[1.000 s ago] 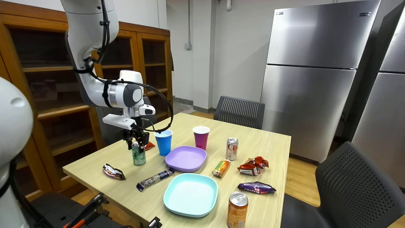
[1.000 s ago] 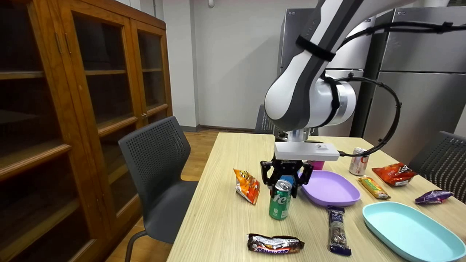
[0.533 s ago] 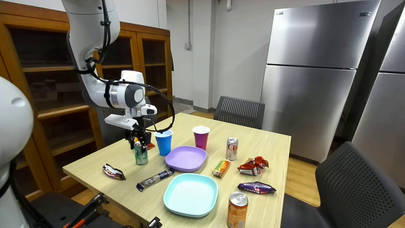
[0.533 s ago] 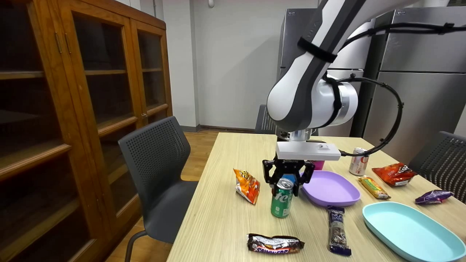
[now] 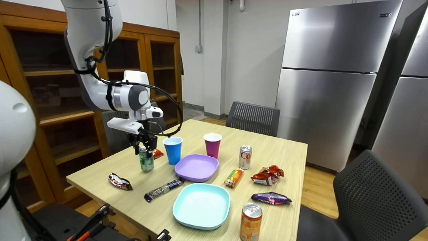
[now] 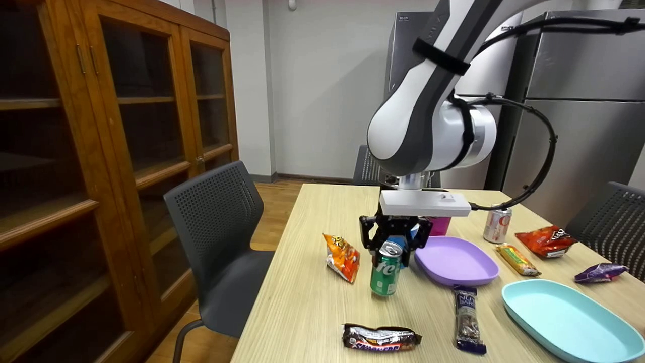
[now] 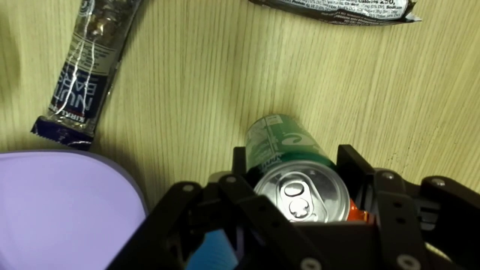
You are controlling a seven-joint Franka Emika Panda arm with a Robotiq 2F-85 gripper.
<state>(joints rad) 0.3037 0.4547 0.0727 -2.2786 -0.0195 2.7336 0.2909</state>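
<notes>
Taking the rounded-square lavender plate (image 5: 196,166) in an exterior view as your clock's centre, you have a tapered blue cup with a pale inside (image 5: 173,153) at ten, a magenta cup with a white inside (image 5: 212,148) at one, a crumpled, glossy red snack bag (image 5: 268,175) at three, a shiny purple-wrapped bar (image 5: 271,198) at four, a rounded-square turquoise plate (image 5: 202,205) at six and a navy-and-clear wrapped nut bar (image 5: 164,189) at eight. Farther out, a glass-fronted brown wooden cabinet (image 5: 62,102) stands toward ten and a tall brushed-steel refrigerator (image 5: 334,87) toward two.

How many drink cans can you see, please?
3: a green can in the gripper, a silver can near the yellow bar, an orange can beside the turquoise plate; others may be hidden.
</notes>
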